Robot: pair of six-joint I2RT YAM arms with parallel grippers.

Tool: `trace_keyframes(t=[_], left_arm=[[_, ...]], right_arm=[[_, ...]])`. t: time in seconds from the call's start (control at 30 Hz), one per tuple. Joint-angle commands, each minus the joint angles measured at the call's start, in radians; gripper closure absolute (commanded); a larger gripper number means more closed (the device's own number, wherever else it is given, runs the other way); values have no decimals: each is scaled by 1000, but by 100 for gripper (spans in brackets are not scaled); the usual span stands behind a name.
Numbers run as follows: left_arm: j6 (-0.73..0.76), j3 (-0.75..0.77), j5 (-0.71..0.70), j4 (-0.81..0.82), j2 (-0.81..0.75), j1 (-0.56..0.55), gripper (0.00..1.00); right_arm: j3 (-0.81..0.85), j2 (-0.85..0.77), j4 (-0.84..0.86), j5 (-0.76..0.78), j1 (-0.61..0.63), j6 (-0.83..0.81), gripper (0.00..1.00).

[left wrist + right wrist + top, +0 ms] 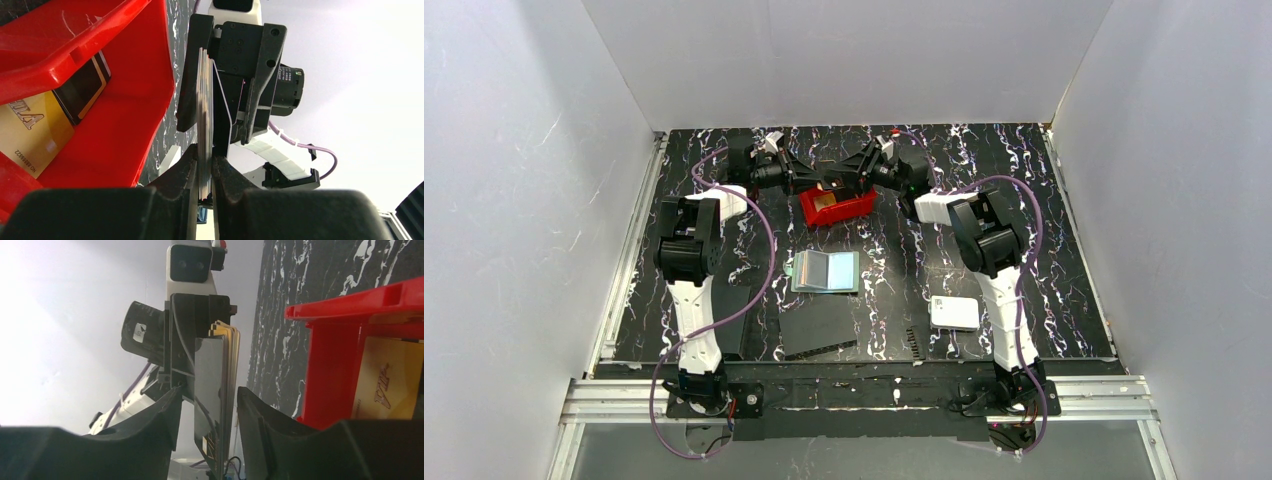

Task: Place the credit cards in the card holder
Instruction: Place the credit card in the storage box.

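A stack of credit cards (204, 110) stands edge-on, and my left gripper (204, 161) is shut on its near end, just above the red bin (125, 115). My right gripper (207, 390) faces it from the other side. It is open, its fingers standing apart from both faces of the same stack of cards (225, 370). In the top view the left gripper (809, 182) and right gripper (849, 180) meet over the bin (852, 208). A gold card (20, 135) and a black card (82, 90) lie in the bin. The card holder (824, 270) lies open on the table.
A white rounded box (954, 312) sits near the right arm's base. Flat black rectangles (819, 325) lie in front of the card holder. White walls enclose the black marbled table (1024, 170) on three sides.
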Motion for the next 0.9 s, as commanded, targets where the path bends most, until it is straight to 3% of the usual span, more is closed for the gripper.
trace_keyframes(t=[0.0, 0.17, 0.47, 0.87], left_arm=[[-19, 0, 5, 22, -20, 11, 100], [-39, -4, 0, 20, -25, 11, 100], [-25, -11, 1, -6, -39, 11, 100], [22, -45, 14, -49, -62, 26, 100]], right_arm=[[41, -96, -104, -34, -2, -152, 45], [53, -119, -246, -37, -1, -282, 42], [76, -101, -288, -31, -2, -317, 65], [37, -121, -314, 0, -29, -359, 71]])
